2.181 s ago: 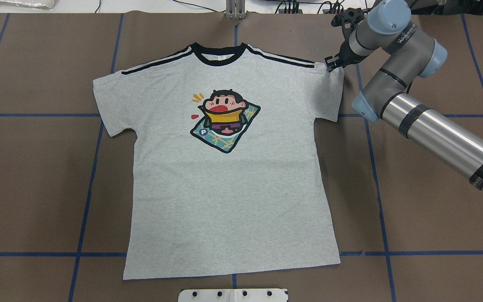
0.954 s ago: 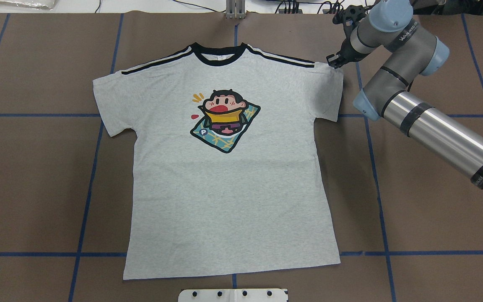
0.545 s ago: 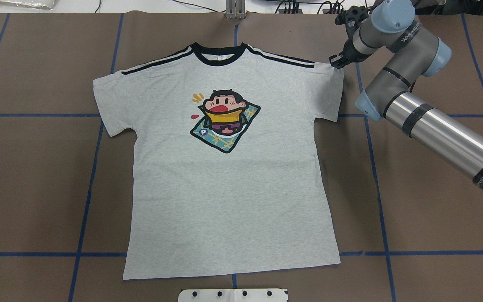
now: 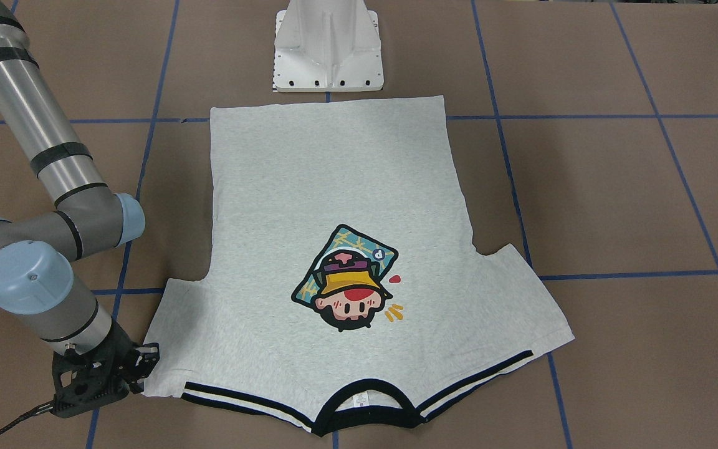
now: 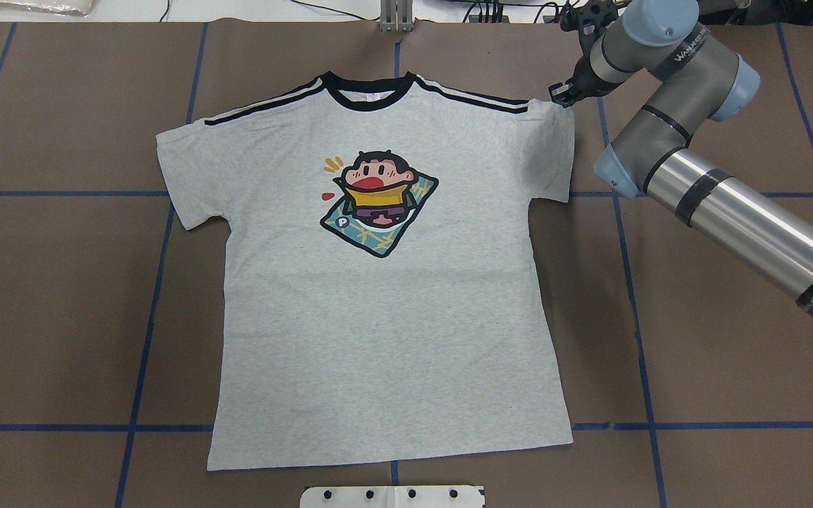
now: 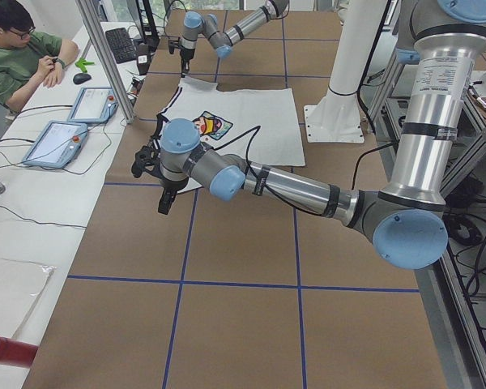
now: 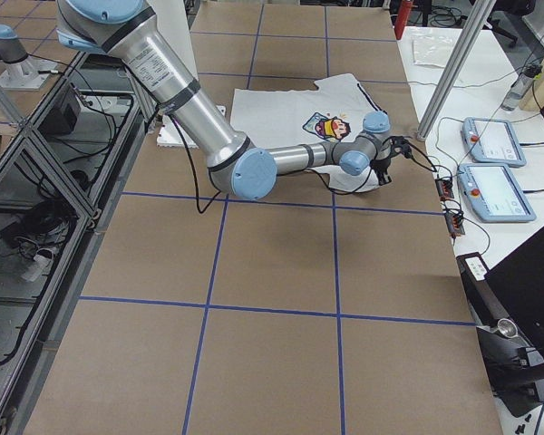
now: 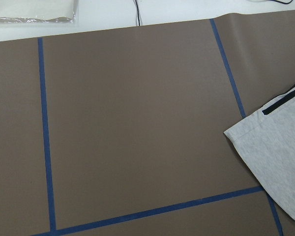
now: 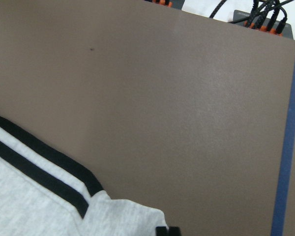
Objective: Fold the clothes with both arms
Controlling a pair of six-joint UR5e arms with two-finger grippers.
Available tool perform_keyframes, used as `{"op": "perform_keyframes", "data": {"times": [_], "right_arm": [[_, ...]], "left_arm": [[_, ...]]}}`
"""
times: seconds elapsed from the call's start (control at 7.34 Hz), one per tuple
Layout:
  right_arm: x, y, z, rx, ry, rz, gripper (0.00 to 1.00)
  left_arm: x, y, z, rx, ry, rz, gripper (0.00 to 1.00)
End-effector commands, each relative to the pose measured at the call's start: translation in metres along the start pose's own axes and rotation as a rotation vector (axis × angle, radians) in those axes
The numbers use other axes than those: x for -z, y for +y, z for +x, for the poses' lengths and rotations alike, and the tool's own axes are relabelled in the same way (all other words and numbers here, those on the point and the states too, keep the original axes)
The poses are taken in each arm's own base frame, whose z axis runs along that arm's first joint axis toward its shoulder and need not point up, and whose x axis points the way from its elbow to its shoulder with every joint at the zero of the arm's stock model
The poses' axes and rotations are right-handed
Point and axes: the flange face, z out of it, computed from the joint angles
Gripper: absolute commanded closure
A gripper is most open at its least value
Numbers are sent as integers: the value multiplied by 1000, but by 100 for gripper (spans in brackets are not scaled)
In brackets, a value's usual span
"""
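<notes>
While the T-shirt [image 5: 378,339] lay unfolded, right fingers [image 9: 168,230] pinched its sleeve corner; the left fingers' state was indiscernible.

light is bright, even and diffuse from above in every view, so the brown table [image 5: 46,282] reads flat, with only soft shadows. in the overhead view a faint grey shade lies on the t-shirt [image 5: 378,339] at its far right sleeve. the right arm [image 5: 745,215] above that sleeve has a bare metal tube with a long white glare streak, and the front-facing view shows a like sheen. the right wrist view is soft: the cloth and the right fingers [image 9: 161,231] at its lower edge are out of focus, and a paler patch crosses the table. the left wrist view is sharp, but the white strip [image 8: 187,10] at its far edge is washed out. both side views lean straight posts [image 6: 105,57] toward their edges.
</notes>
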Motion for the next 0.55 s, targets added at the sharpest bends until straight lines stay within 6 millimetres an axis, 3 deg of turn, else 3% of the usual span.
{"op": "perform_keyframes", "data": {"times": [0.0,0.27,0.41], "right_arm": [[26,-5,-29,-29,-61,23,100],[25,23,-69,-75,-113,8,100],[26,24,-90,-150,-134,3,100]], "left_arm": [[-2,0,-3,2,-1,-4,7],[-2,0,-2,1,-1,-3,7],[-1,0,-1,-2,0,-1,7]]}}
